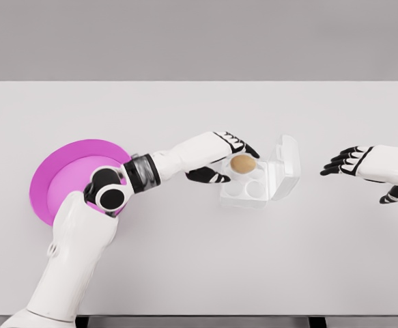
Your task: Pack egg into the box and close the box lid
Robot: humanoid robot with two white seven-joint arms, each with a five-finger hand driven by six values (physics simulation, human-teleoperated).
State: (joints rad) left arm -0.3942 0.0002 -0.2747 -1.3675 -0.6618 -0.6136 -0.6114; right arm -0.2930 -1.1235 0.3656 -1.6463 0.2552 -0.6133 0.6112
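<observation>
A brown egg (243, 163) sits in a back cup of the clear plastic box (253, 191), whose lid (287, 166) stands open, tilted up on the right.

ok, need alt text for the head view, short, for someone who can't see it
A brown egg sits in a clear plastic box with its lid standing open, on a white table. The left hand is right beside the egg, fingers open. The right hand hovers open to the box's right, and a magenta plate lies far left.
</observation>
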